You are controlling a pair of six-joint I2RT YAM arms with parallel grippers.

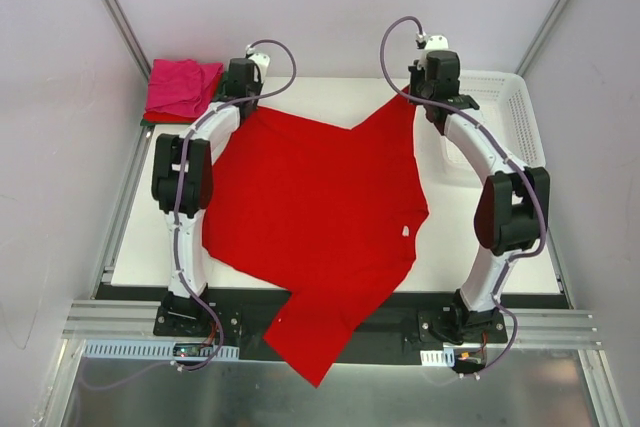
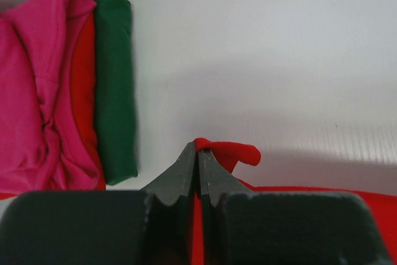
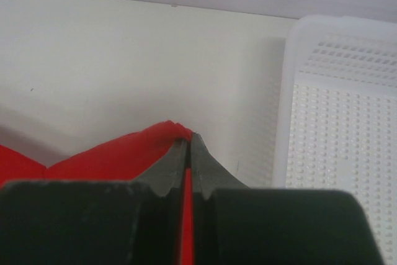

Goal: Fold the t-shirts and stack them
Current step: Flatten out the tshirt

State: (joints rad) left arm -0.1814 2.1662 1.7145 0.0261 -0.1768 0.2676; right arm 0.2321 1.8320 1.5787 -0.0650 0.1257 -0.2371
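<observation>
Covering white table (image 1: 320, 97), red t-shirt (image 1: 310, 207), pale walls (image 1: 330, 7)

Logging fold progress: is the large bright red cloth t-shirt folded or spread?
Spread. The red t-shirt lies open across the white table, near end hanging off; left gripper and right gripper each pinch a far corner.

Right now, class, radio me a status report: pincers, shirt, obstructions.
Left pincer shut on red t-shirt, far corner. Right pincer shut on the other. Near end hangs over the edge. Folded stack, basket off to the sides.
</observation>
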